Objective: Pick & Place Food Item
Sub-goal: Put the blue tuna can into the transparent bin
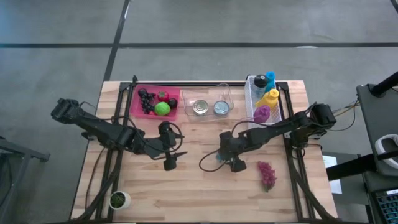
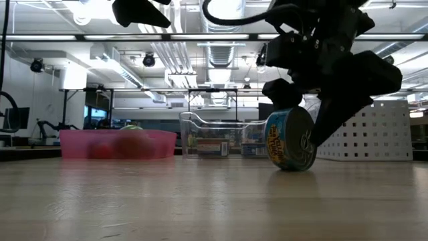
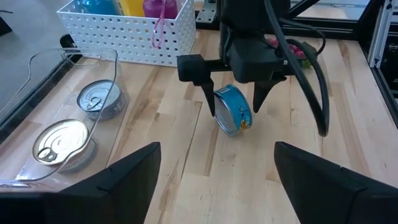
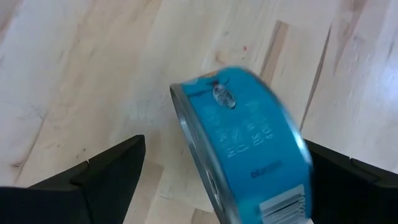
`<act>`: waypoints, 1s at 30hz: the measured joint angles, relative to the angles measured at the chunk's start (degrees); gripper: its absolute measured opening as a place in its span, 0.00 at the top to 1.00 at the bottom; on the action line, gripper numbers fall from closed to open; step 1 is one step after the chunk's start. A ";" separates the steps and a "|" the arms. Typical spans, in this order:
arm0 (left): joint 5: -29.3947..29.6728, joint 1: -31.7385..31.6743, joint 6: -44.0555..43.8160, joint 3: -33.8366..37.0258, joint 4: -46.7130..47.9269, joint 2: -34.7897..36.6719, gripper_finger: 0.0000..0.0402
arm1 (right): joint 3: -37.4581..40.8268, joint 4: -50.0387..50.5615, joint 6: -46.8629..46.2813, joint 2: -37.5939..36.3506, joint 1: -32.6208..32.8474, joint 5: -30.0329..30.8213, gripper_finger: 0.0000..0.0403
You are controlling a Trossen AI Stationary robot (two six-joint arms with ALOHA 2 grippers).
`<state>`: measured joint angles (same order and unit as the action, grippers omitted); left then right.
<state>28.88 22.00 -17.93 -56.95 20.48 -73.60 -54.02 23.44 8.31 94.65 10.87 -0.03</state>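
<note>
Directly under right claw (image 3: pixel 235 106), wide open: can (image 3: pixel 234 111) on edge on bench (image 1: pixel 193 186), between fingers. Left claw (image 1: pixel 172 158) open, farther off.

No legible text, brand, or number is present. The blue can (image 4: pixel 245 146) carries pale lettering and a barcode strip on its label; neither can be read. The same can's label (image 2: pixel 289 140) shows coloured print, also unreadable.
</note>
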 joint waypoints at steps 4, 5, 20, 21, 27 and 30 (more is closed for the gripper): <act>0.00 0.00 0.02 0.00 0.03 0.02 0.23 | -0.02 -0.33 -0.65 -0.01 -0.01 0.00 0.11; 0.02 0.00 0.02 0.00 0.03 0.02 0.24 | 0.00 -0.25 -0.65 0.00 0.00 0.02 0.13; 0.01 0.00 0.02 0.00 -0.01 0.02 0.23 | 0.00 -0.28 -0.74 -0.02 -0.04 0.00 0.53; 0.02 0.00 0.02 0.00 -0.01 0.02 0.23 | 0.00 -0.28 -0.69 -0.02 -0.04 -0.02 0.56; 0.02 0.00 0.02 0.00 -0.03 0.02 0.21 | 0.00 -0.28 -1.27 -0.02 -0.02 -0.20 0.68; 0.00 0.00 0.02 0.00 -0.03 0.02 0.20 | 0.00 -0.28 -2.14 -0.02 -0.02 -0.24 0.68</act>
<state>28.89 22.00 -17.91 -56.95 20.45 -73.58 -54.02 23.16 6.17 94.63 10.85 -0.27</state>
